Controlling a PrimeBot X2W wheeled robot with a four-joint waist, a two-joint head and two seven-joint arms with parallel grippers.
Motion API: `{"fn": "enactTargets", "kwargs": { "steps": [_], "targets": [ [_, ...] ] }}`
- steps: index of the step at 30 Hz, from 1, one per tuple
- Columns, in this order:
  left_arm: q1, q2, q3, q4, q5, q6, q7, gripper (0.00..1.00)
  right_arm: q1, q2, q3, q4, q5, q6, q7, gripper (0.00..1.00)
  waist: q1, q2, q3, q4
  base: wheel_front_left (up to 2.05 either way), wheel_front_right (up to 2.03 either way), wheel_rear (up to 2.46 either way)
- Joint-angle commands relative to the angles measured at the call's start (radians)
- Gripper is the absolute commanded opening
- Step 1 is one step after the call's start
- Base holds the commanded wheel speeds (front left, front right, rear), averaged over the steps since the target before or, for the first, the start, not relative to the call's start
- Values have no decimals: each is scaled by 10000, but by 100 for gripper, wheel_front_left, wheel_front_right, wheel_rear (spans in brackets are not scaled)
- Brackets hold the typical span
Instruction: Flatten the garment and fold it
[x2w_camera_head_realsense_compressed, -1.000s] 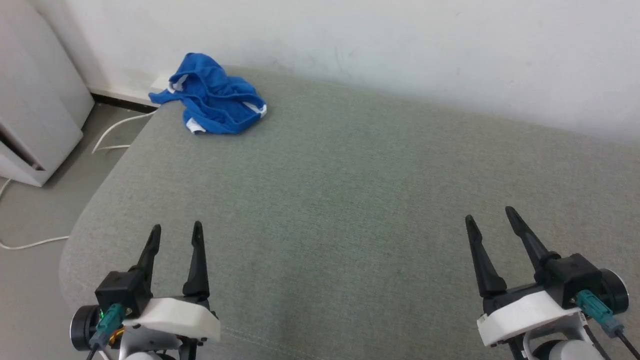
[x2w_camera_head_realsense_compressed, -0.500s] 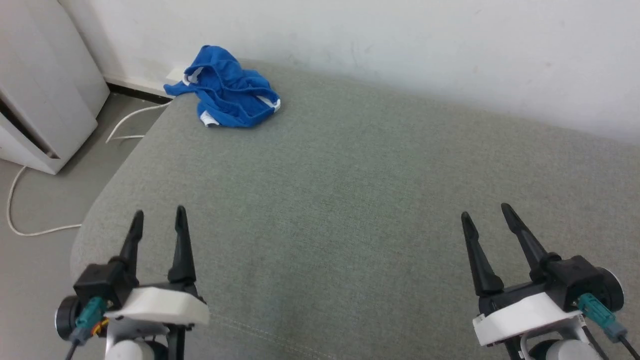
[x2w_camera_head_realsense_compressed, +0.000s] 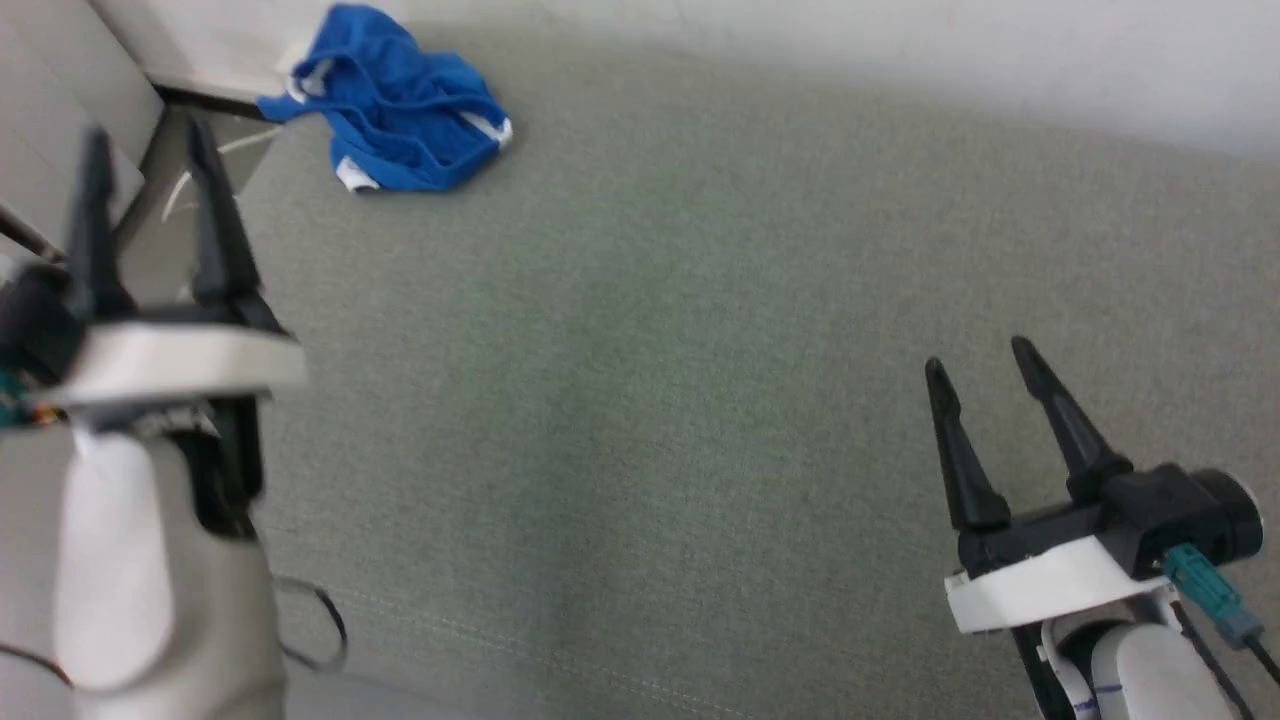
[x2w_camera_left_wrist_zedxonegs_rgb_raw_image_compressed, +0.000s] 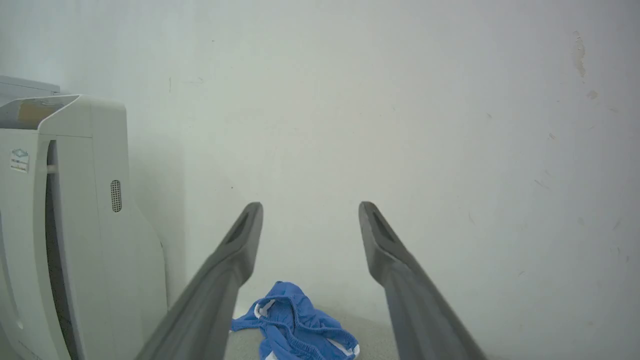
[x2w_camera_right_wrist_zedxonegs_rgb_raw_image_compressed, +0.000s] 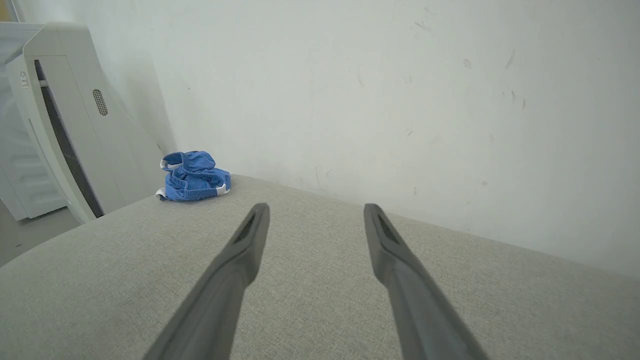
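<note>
Shorts (x2w_camera_head_realsense_compressed: 390, 110), bright blue with white trim, lie crumpled in a heap at the far left corner of the grey-green cushion (x2w_camera_head_realsense_compressed: 650, 350). They sit right by the white wall (x2w_camera_right_wrist_zedxonegs_rgb_raw_image_compressed: 400, 100) and close to the cushion's rounded edge. A gathered waistband runs along the top folds, and white hem edges peek out at the sides of the bundle. The heap lies well apart from both claws.

The left claw (x2w_camera_head_realsense_compressed: 148, 138) hangs over the left edge of the cushion and is blurred in the head view. Its two dark fingers are spread apart and empty, pointing toward the shorts, which sit ahead and a little to the right of it. In the left wrist view the bundle shows low between the two fingers, well apart from their tips, with the wall behind it.

The right claw (x2w_camera_head_realsense_compressed: 978, 360) hovers over the near right part of the cushion, far from the shorts. Its fingers too are parted with nothing between them, and bare fabric lies beneath.

A stitched seam (x2w_camera_head_realsense_compressed: 500, 640) runs across the near part of the cushion. A tall white appliance (x2w_camera_left_wrist_zedxonegs_rgb_raw_image_compressed: 75, 225) with a small vent grille stands on the floor (x2w_camera_right_wrist_zedxonegs_rgb_raw_image_compressed: 30, 235) just beyond the cushion's left end, near the shorts.
</note>
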Motion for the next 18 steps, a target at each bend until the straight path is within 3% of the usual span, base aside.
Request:
{"fn": "enactTargets", "kwargs": {
  "steps": [1,11,18],
  "targets": [
    [-854,282,202,264,-81,-119,-119,100,-338,11,44,-84,-113,-17,-96,100,-1,-1,1024,-438,0,0,0],
    [-5035,2375,-71,3282,-288,-346,-278,100,-1468,13,147,-484,-476,-18,-195,100,-1,-1,3272,-1222,0,0,0],
    [-7275,3991,-1476,5613,-1083,-425,615,100,-1888,15,174,-695,-398,-20,-371,100,-1,-1,4793,-1917,0,0,0]
  ]
}}
